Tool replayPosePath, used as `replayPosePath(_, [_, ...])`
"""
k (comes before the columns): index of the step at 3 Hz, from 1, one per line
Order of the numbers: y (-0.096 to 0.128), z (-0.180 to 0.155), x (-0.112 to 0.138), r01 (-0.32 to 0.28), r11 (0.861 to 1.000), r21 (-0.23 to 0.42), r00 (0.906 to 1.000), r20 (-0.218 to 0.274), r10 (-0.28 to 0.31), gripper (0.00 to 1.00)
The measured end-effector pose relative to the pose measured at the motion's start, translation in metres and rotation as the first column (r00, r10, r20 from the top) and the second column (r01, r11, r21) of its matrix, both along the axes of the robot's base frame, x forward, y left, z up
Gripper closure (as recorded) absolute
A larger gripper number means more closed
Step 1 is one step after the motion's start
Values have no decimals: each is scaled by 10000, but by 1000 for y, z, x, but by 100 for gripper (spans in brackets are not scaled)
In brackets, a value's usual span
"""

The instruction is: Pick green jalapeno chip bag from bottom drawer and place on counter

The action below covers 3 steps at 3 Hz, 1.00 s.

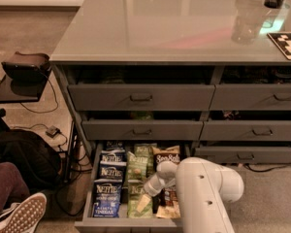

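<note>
Inside bottom drawer (111, 223) | jaws over front green jalapeno chip bag (133, 205)

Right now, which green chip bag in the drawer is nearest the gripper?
The frontmost green jalapeno chip bag, middle row of the bottom drawer: the gripper hangs at its upper edge, while the other green bags lie farther back.

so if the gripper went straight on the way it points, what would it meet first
Probably the green jalapeno chip bag nearest the front of the bottom drawer; the gripper points down-left just above it. Depth is unclear, so contact is uncertain.
</note>
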State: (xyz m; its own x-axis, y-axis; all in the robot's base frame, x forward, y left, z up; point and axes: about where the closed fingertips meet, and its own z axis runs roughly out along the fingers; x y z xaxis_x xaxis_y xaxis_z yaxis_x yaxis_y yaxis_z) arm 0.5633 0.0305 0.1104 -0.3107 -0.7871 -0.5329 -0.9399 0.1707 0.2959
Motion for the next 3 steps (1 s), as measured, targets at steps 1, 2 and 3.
replayPosePath(1, [0,3,0,5,10000,-3,10000,-6,-5,18])
replayPosePath(2, [-2,3,-3,163,9999,-51,9998,-103,-164,41])
replayPosePath(3, [-2,6,-3,164,9999,-50,9998,-103,-164,64])
